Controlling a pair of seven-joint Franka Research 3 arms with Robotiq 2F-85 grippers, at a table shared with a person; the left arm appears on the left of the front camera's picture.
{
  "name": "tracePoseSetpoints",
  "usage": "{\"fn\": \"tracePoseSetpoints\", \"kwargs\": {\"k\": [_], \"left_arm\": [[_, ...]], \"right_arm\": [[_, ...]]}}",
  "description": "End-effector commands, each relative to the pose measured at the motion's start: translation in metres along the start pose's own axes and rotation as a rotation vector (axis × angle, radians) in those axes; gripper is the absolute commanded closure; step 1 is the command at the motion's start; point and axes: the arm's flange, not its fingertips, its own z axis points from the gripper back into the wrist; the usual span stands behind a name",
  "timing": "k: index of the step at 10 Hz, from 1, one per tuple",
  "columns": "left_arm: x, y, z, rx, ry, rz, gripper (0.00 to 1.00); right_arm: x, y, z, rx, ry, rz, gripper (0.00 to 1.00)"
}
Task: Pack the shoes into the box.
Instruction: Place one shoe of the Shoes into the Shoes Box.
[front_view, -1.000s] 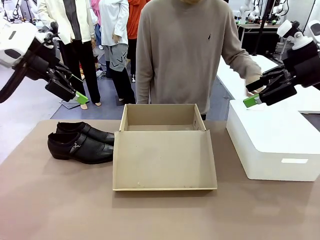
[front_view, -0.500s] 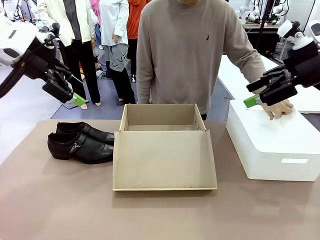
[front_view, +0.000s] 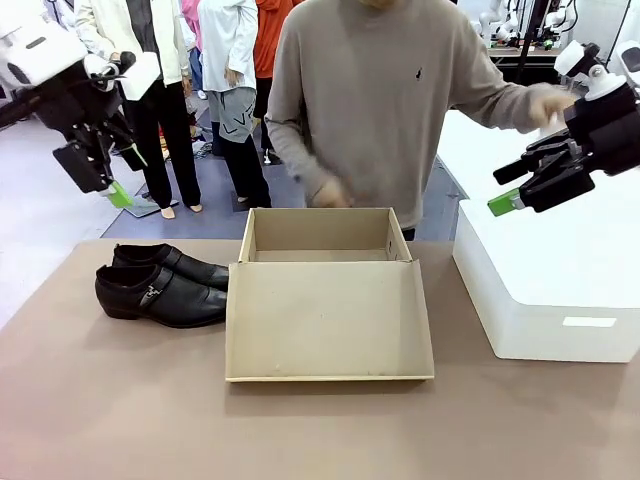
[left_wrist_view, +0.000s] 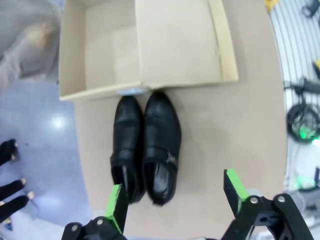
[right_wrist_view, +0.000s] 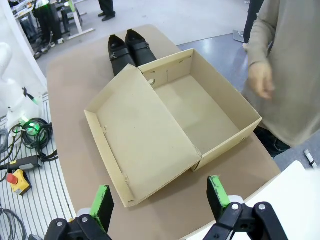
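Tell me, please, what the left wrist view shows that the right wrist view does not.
Left wrist: the left gripper, open, looking straight down into the shoes, with blue floor past the table edge. Right wrist: the right gripper, open, the person's hand near the box, and a red button. Both: the shoes side by side, toes toward the open box, on the brown table.

brown table (front_view: 100, 400) — shoes (front_view: 160, 285), box (front_view: 330, 320), white box (front_view: 550, 290)
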Motion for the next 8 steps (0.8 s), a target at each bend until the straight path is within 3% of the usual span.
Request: {"fn": "tracePoseSetpoints", "kwargs": {"k": [1,4,8], "left_arm": [[-0.005,0.031,-0.003,0.0,0.126,-0.027,0.0],[-0.02,0.065,-0.033,-0.009,0.213,0.047,0.0],[-0.034,0.083,-0.065,-0.057,0.201,0.103,0.0]], "right_arm": [[0.001,-0.005,-0.001,0.016,-0.028,0.026,0.0],[0.001,-0.005,-0.001,0.016,-0.028,0.026,0.0],[0.001,-0.005,-0.001,0.016,-0.028,0.026,0.0]]}}
